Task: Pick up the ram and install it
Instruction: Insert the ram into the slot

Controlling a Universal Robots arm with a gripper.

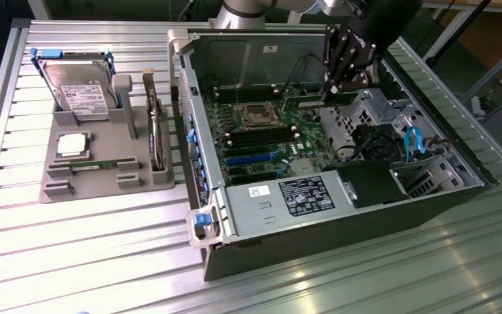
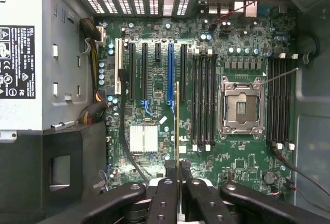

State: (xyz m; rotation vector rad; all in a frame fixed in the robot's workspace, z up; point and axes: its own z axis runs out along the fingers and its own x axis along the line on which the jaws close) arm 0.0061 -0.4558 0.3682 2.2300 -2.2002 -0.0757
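The ram (image 2: 178, 126) sits clamped in the claw (image 2: 178, 185) above the motherboard (image 2: 234, 163).

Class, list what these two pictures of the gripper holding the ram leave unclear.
Wrist view: the ram is edge-on, so its chips are unseen.
Wrist view: the gripper covers the ram's held end.
Wrist view: the power supply label is cut off by the picture's edge.
Exterior view: the slanted angle hides whether the ram touches the motherboard.
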